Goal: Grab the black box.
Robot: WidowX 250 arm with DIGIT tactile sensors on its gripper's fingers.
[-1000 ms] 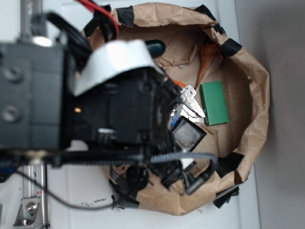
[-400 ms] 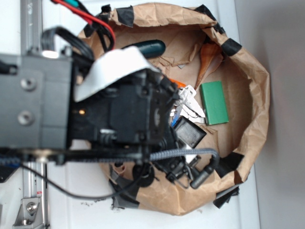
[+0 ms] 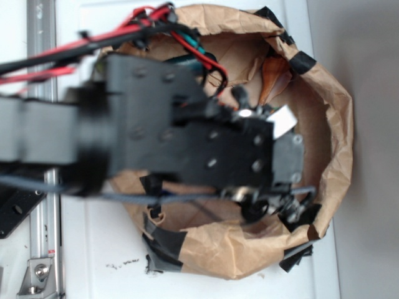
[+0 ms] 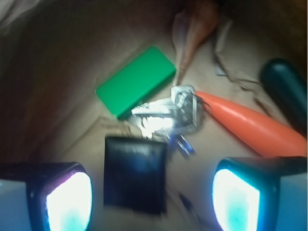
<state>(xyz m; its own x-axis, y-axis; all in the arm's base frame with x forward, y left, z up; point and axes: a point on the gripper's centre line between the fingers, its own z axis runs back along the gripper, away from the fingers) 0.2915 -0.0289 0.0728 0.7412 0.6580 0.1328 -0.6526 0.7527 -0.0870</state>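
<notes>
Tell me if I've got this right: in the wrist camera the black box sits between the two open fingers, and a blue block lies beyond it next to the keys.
Not quite. The block is green, not blue, as the wrist view shows. The rest holds: the black box sits between the gripper fingers, which stand open, with the keys just beyond.

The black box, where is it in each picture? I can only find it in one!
Exterior view: the black box is not visible; the robot arm covers the middle of the brown paper bag.
Wrist view: the black box lies low in the middle, between the two glowing fingers, just below the keys and the green block.
Shared landmark: the crumpled brown paper bag, rim in the exterior view, floor in the wrist view.
</notes>
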